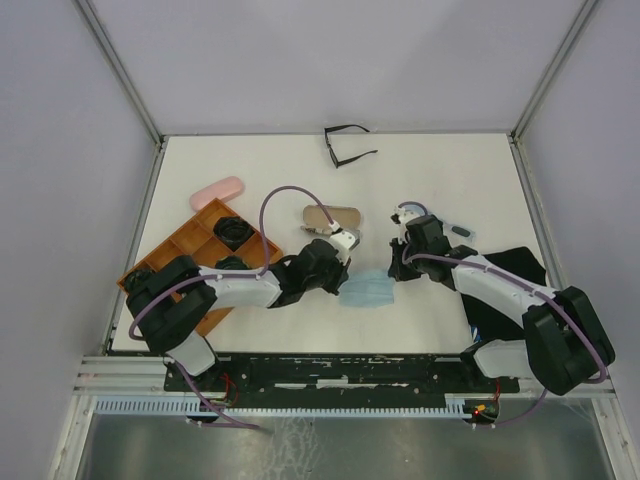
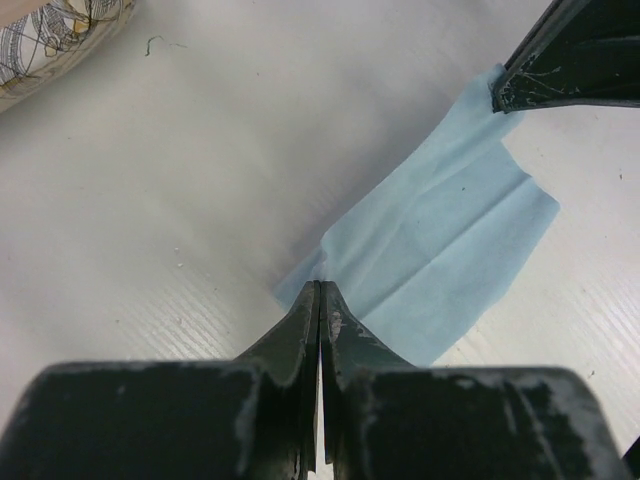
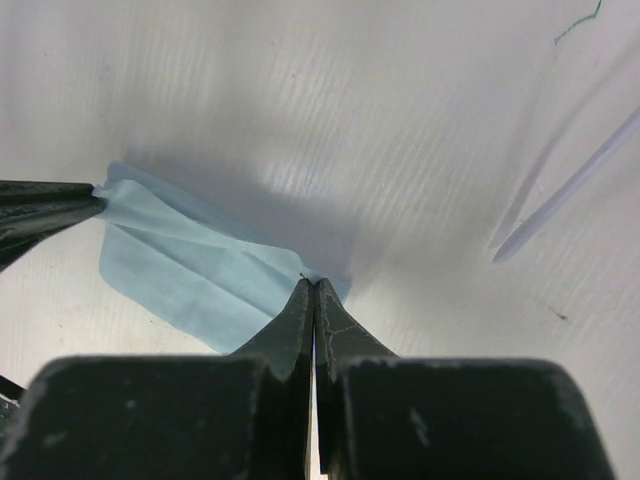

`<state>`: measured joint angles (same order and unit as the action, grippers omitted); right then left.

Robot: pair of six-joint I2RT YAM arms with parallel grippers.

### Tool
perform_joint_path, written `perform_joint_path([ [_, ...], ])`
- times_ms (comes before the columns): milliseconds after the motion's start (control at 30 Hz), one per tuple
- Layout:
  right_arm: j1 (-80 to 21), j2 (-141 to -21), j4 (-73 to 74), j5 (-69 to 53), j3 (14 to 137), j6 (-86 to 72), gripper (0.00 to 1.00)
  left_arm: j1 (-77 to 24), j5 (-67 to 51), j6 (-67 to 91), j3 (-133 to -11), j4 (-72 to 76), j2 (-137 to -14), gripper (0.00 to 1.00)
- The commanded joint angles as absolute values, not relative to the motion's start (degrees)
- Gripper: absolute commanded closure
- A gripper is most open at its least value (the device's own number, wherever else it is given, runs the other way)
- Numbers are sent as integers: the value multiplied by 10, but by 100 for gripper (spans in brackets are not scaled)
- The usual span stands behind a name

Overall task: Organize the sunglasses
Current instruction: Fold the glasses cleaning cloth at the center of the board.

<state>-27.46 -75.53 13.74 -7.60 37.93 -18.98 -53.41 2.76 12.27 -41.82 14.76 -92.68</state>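
- You are pinching with both arms. The left gripper [image 2: 320, 288] is sitting fully closed on one corner of the light-blue cloth [image 2: 440, 250]. The right gripper [image 3: 314, 285] is clamping the opposite corner, jaws flat together.
- Step in hand, by my reading: handling the cloth between the two pinches, likely folding or moving it.
- To do it well, be lifting both corners level and travelling together, so the fabric is not twisting or slipping out.
- The cloth is looking thin, soft and matte, creased along straight fold lines, and is lying on the white, finely ribbed table [image 1: 450, 180].
- The thin black-framed sunglasses [image 1: 348, 150] are lying at top centre of the overhead frame, well apart from both grippers.
- The dark pairs [image 1: 235, 230] are sitting in the orange tray [image 1: 190, 240], left of centre.
- An oblong patterned case [image 1: 330, 217] is resting near the cloth, just above it in the frame. A rounded pink case [image 1: 217, 192] is lying by the tray's upper edge.
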Motion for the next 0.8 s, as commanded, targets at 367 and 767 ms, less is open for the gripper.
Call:
perform_joint_path([
  [367,-274,-728,145,-121,355,-201,100,-540,-2,103,-383,206,-890,97],
  [767,-274,-753,171,-150,358,-209,95,-545,-6,110,-364,221,-885,96],
])
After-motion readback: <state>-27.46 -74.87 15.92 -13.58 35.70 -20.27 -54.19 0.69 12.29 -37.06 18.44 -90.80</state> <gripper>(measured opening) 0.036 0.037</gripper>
